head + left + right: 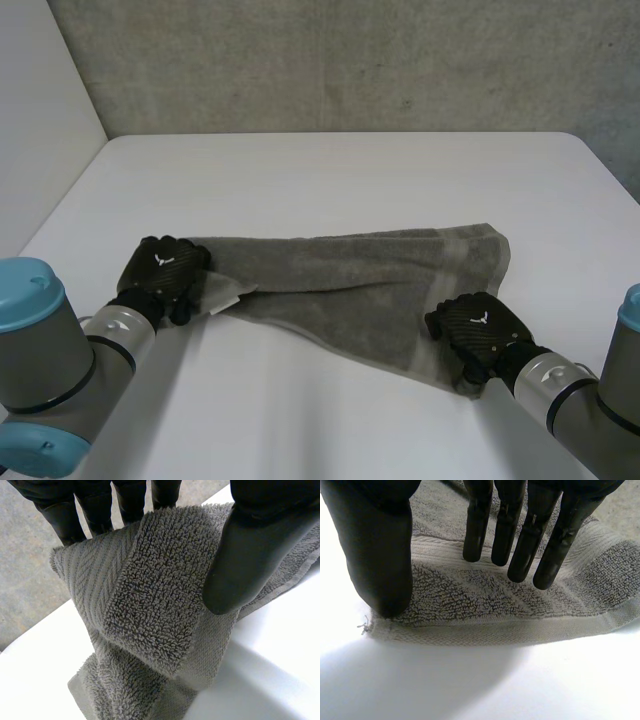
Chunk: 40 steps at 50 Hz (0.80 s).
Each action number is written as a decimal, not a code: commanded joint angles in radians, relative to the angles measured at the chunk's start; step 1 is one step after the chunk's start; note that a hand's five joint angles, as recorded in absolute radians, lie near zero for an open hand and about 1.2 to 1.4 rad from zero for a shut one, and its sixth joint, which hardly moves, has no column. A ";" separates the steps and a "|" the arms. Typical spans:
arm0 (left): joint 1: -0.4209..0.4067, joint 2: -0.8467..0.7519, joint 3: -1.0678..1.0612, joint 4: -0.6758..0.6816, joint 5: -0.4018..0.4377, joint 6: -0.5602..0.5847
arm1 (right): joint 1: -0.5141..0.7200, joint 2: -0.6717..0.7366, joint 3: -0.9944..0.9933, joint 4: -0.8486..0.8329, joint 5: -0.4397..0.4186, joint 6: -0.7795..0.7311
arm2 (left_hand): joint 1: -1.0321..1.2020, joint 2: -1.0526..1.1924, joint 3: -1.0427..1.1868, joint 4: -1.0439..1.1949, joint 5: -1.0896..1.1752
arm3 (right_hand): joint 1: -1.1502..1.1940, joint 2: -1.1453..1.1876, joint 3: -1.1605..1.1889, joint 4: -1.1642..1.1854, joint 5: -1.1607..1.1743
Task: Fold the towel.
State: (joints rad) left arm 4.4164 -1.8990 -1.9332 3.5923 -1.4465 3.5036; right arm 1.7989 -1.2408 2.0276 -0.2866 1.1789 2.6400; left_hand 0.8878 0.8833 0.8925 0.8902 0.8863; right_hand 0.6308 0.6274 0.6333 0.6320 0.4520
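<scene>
White tabletop runs back to a rough grey concrete wall; take the table's far edge as twelve o'clock. A grey terry-cloth towel, loosely gathered into a long, uneven band, lies across the near half of the table from about eight o'clock to about four o'clock. Its widest part and one free corner reach out toward three o'clock.

At the eight o'clock end, the robot's black left hand sits on the towel's narrow, bunched end, at the tip of a grey arm with a light-blue cap. From the left wrist, its thumb presses the cloth against its fingers, which stand behind the cloth. The towel is pinched between them and hangs down from the pinch in a thick fold onto the table.

At the four o'clock end, the black right hand rests on the towel's near corner. In the right wrist view its fingers are nearly straight and slightly spread, with their tips down on the pile just inside the hem. The thumb tip is planted on the very corner of the cloth. No cloth is gathered between thumb and fingers. The hem lies flat on the table in front of the fingertips, and a short loose thread sticks out at the corner beside the thumb.
</scene>
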 commanded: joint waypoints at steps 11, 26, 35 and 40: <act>-0.003 0.002 -0.006 -0.001 0.000 0.000 | -0.007 0.011 -0.009 -0.013 0.008 0.002 | -0.114 -0.109 -0.118 -0.116 -0.287 | 0.047 0.051 0.045 0.046 0.052; -0.009 0.002 -0.006 -0.001 0.000 0.000 | -0.007 0.011 -0.010 -0.014 0.005 0.002 | -0.128 -0.124 -0.133 -0.131 -0.301 | 0.317 0.320 0.314 0.315 0.321; -0.011 0.003 -0.010 0.000 0.000 0.000 | -0.012 0.011 -0.018 -0.017 0.004 0.003 | -0.143 -0.138 -0.148 -0.145 -0.316 | 0.765 0.769 0.763 0.764 0.770; -0.014 0.006 -0.013 -0.001 0.000 -0.002 | -0.013 0.006 -0.018 -0.019 -0.002 0.014 | -0.178 -0.174 -0.183 -0.181 -0.351 | 0.765 0.769 0.763 0.764 0.770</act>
State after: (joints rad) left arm 4.4046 -1.8958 -1.9439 3.5924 -1.4466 3.5034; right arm 1.7874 -1.2305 2.0110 -0.3032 1.1820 2.6447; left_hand 0.8306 0.8240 0.8328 0.8330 0.8241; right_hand 1.2998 1.2853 1.3289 1.3299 1.1496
